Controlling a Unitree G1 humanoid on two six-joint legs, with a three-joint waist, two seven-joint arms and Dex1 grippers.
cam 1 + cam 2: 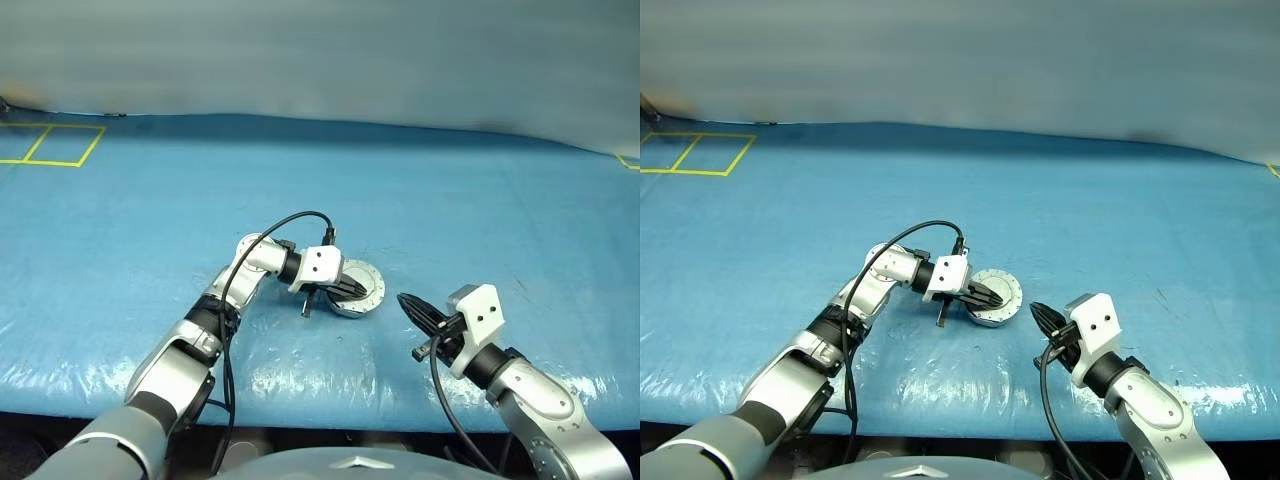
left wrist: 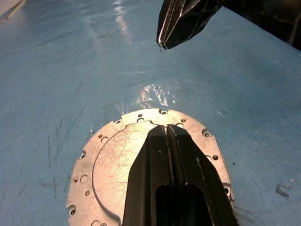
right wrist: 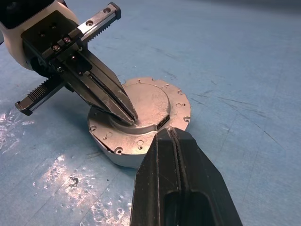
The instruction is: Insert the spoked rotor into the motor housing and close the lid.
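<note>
Item: round shallow silver-grey metal motor housing point(image 3: 117, 146), resting flat on the blue plastic-covered table point(image 1: 480, 200), just below the centre of the head views. Cover: round plain-grey metal lid point(image 3: 148, 101) with small screw holes around its flange, lying closed on top of the housing, plain face up; a small dark rectangular port shows on the raised centre's edge at about 5 o'clock in the right wrist view. The spoked rotor is not visible with the lid shut over the cup. Left gripper point(image 3: 129, 117): two black fingers pressed together with no gap, nothing between them, tips resting on the lid's raised centre near its rim; in the head views the arm reaches in from 9 o'clock of the housing, its white wrist block just beside the housing. Right gripper point(image 1: 403, 299): two black fingers likewise closed together and empty, pointing toward the housing from about 4 o'clock in the head views, near it but apart from it, held above the table. Table surface: scuffed and scratched around the housing, with glossy reflections along its near edge. Markings: yellow tape rectangles point(image 1: 52, 145) on the table at the far left, about 10 o'clock from the housing, well apart.
</note>
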